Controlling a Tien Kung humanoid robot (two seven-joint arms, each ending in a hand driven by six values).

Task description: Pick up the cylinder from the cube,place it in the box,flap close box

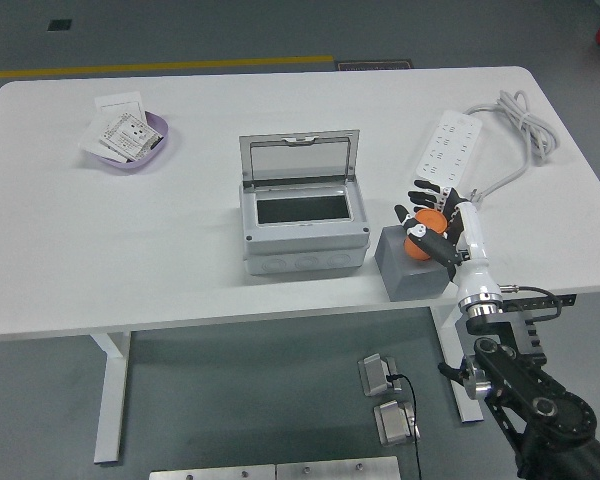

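white table (130, 260) over grey floor; right hand (432, 225) open at orange cylinder (423, 232) atop cube (412, 270)

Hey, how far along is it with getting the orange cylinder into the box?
Early stage. Nothing is finished yet: the grey box stands with its flap up and nothing visible inside. In hand: nothing yet; the right hand has its fingers open at the orange cylinder, which sits on the grey cube. Left: gripping it, carrying it into the box, then closing the flap.
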